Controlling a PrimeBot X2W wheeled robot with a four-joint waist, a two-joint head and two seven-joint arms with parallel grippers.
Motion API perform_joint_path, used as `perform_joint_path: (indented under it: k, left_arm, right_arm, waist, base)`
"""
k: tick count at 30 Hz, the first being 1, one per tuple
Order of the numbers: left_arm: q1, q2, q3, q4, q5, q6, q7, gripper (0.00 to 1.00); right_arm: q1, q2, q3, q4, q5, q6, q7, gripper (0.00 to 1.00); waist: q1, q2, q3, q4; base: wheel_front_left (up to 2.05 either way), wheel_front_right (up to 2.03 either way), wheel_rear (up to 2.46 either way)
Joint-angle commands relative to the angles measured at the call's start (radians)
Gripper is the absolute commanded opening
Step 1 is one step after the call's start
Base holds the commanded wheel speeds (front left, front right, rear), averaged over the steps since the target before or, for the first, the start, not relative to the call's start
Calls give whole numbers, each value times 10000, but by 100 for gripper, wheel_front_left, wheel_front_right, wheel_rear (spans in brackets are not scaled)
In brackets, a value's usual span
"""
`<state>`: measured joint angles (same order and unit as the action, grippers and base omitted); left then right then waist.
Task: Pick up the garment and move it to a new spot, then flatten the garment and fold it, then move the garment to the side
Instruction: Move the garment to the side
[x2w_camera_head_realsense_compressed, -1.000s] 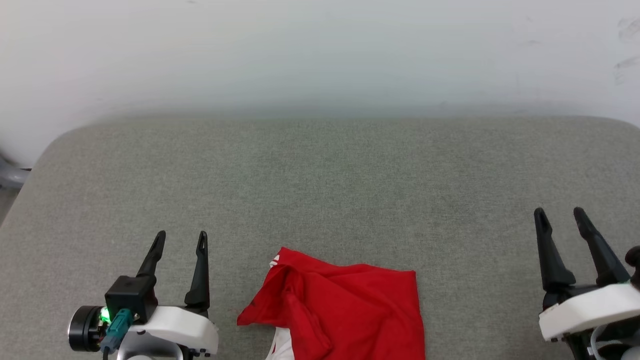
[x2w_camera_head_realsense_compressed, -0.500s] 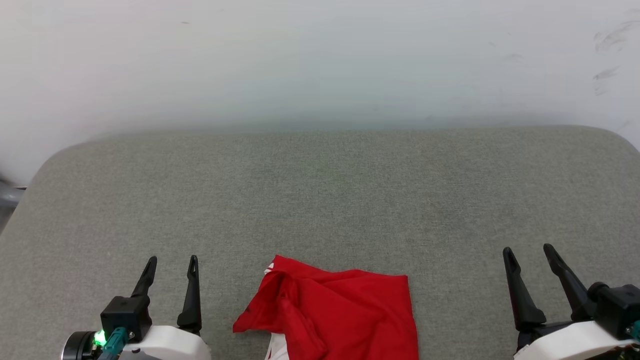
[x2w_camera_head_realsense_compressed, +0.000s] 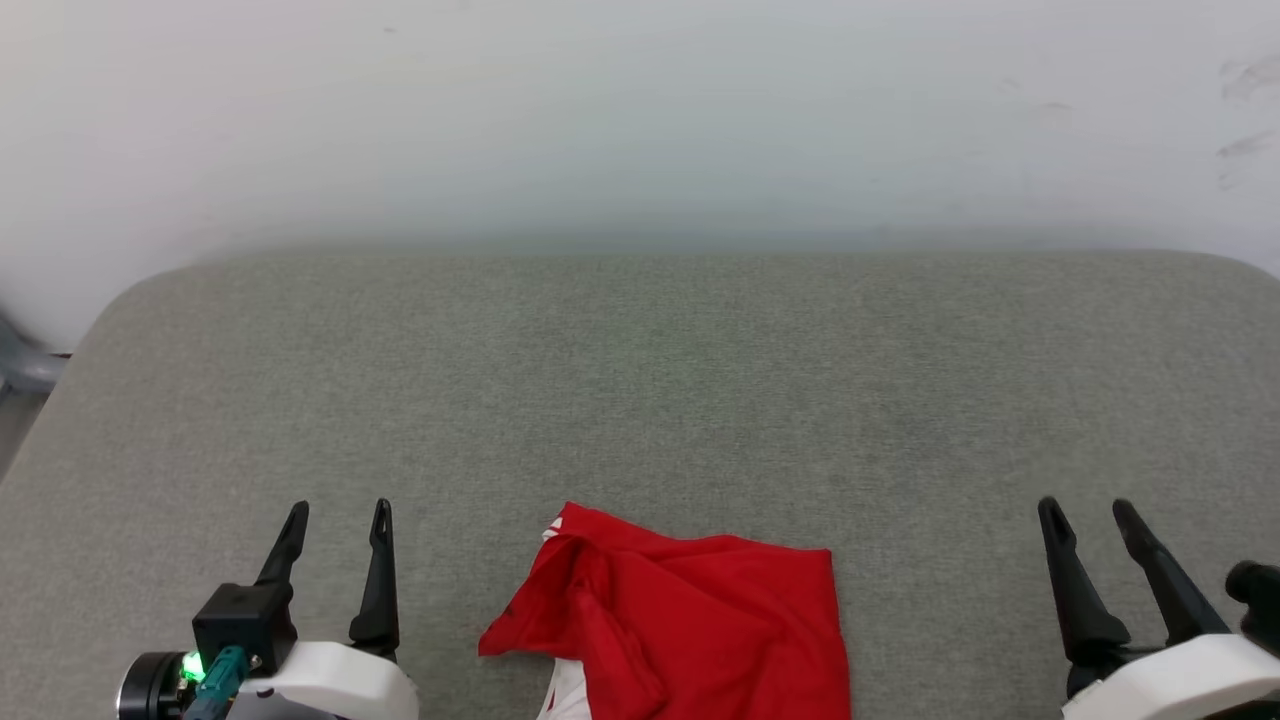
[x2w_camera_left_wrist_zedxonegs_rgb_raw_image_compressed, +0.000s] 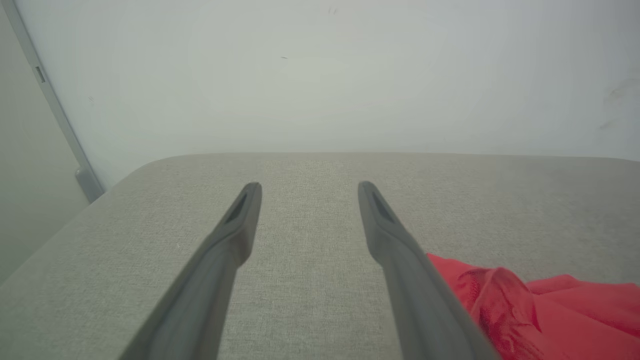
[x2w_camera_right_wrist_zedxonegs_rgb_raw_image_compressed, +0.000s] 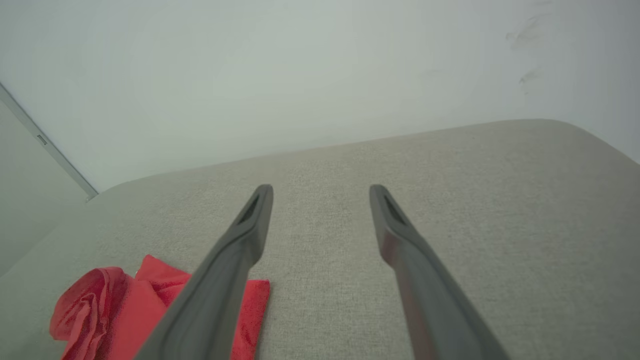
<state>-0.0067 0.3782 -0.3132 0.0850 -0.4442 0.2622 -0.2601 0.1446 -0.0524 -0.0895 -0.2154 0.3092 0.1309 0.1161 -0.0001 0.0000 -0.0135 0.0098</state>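
The garment (x2w_camera_head_realsense_compressed: 690, 625) is a crumpled red shirt with a bit of white showing at its lower edge, lying on the grey padded table (x2w_camera_head_realsense_compressed: 640, 400) at the near edge, partly cut off by the frame. My left gripper (x2w_camera_head_realsense_compressed: 337, 510) hangs open to its left, apart from the cloth. My right gripper (x2w_camera_head_realsense_compressed: 1086, 508) stands open well off to its right. Red cloth of the garment (x2w_camera_left_wrist_zedxonegs_rgb_raw_image_compressed: 540, 310) lies at the lower right beside the left gripper (x2w_camera_left_wrist_zedxonegs_rgb_raw_image_compressed: 305, 186). In the right wrist view the garment (x2w_camera_right_wrist_zedxonegs_rgb_raw_image_compressed: 110, 310) bunches at lower left, with the right gripper (x2w_camera_right_wrist_zedxonegs_rgb_raw_image_compressed: 320, 189) holding nothing.
A pale wall (x2w_camera_head_realsense_compressed: 640, 120) rises right behind the table's far edge. A grey fitting (x2w_camera_head_realsense_compressed: 25, 365) shows past the table's left corner. Bare grey padding stretches across the middle and far part of the table.
The head camera shifted, so the whole picture moved. Both grippers sit lower in the head view than a second ago, the right one most. The garment lies as before; both stay open.
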Motion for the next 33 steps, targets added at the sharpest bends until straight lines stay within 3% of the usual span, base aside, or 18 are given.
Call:
perform_joint_path:
  k: [1, 2, 6, 7, 12, 28, 29, 30, 33]
  left_arm:
    - [-178, 20, 45, -91, 20, -36, -65, 100]
    - [-247, 21, 56, -123, 44, -21, -65, 100]
    - [-467, -15, 78, -108, 70, -77, -66, 100]
    - [-700, -112, 166, -137, 109, -125, -67, 100]
    - [-955, -303, 299, -245, 235, -205, -68, 100]
    - [-1349, -895, 771, -95, 725, -672, -68, 100]
    - [-1357, -919, 797, -87, 732, -703, -68, 100]
    - [-1365, -942, 814, -78, 769, -721, -68, 100]
    - [-1328, -1008, 866, -24, 836, -778, -68, 100]
  right_arm:
    - [157, 25, -252, 171, 485, -6, 379, 100]
    - [189, 28, -355, 328, 1160, -6, 784, 100]
    - [138, -236, -607, 695, 2009, -6, 1817, 100]
    - [127, -595, -495, 1101, 2648, -6, 2822, 100]
    - [-27, -802, 125, 1681, 3561, -6, 4081, 100]
    - [-1347, -892, 2524, 4508, 5247, -17, 4722, 100]
    - [-1426, -911, 2593, 4566, 5278, -19, 4700, 38]
    - [-1471, -941, 2667, 4591, 5290, -19, 4670, 0]
    - [-1616, -1061, 2837, 4547, 5295, -16, 4535, 0]
  waist:
    - [1, 0, 103, 152]
    - [1, 0, 187, 228]
    - [1, 0, 512, 457]
    - [1, 0, 818, 668]
    - [1, 0, 1271, 951]
    - [1, 0, 2044, 1319]
    - [1, 0, 2053, 1320]
    - [1, 0, 2059, 1321]
    - [1, 0, 1977, 1304]
  base:
    - [0, 0, 0]
    - [0, 0, 0]
    - [0, 0, 0]
    - [0, 0, 0]
    - [0, 0, 0]
    - [0, 0, 0]
    - [0, 0, 0]
    - [0, 0, 0]
    - [0, 0, 0]
